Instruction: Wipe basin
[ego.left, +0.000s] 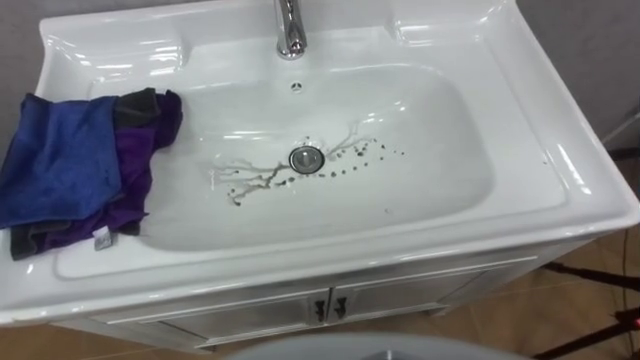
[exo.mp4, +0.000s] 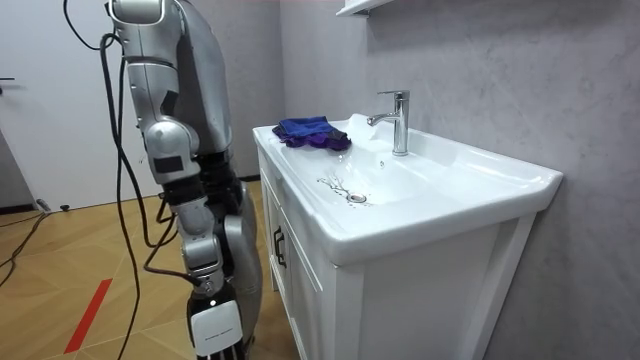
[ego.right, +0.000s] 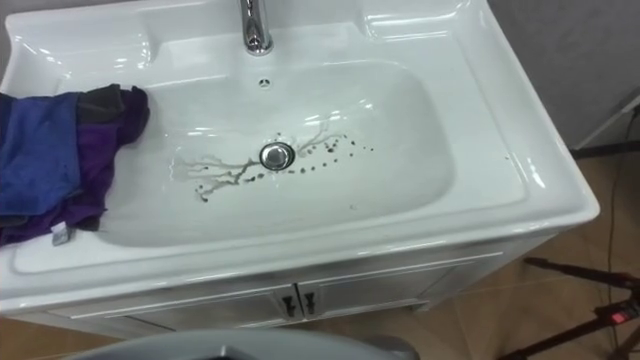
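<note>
I have the robot standing right at the front of the tall white cabinet (exo.mp4: 300, 280). The big shiny white basin (ego.left: 440, 150) sits on top of it. This is the thing I must wipe, and it is not clean yet.

The right robot hand (exo.mp4: 216, 325) hangs low beside the robot's leg, under the level of the basin's rim. I cannot tell if it is wide or narrow. I think it could bump the front edge of the basin on its way up if I lift it too close.

The soft blue cloth (ego.left: 60, 160) lies on the rim at the robot's left. It is bunched up with a floppy purple cloth (ego.left: 135, 170), and the purple one hangs a little over the edge into the bowl. They touch and overlap, so one grab may take both, or take just a corner and leave the rest dragging. The rim looks slippery, so a push could slide the whole pile down into the bowl.

The shiny metal tap (ego.left: 289, 28) stands at the back, in the middle. A long wipe to the back could knock the robot hand against it.

The thin dark dirty streaks (ego.left: 255, 180) run out from the middle of the bowl towards the left. I think a light wipe could smear them wider and not lift them off.

The round metal drain (ego.left: 307, 158) sits in the middle, and a cloth edge might catch on it. The tiny dark dots (ego.left: 365, 155) beside it are easy to miss.
</note>
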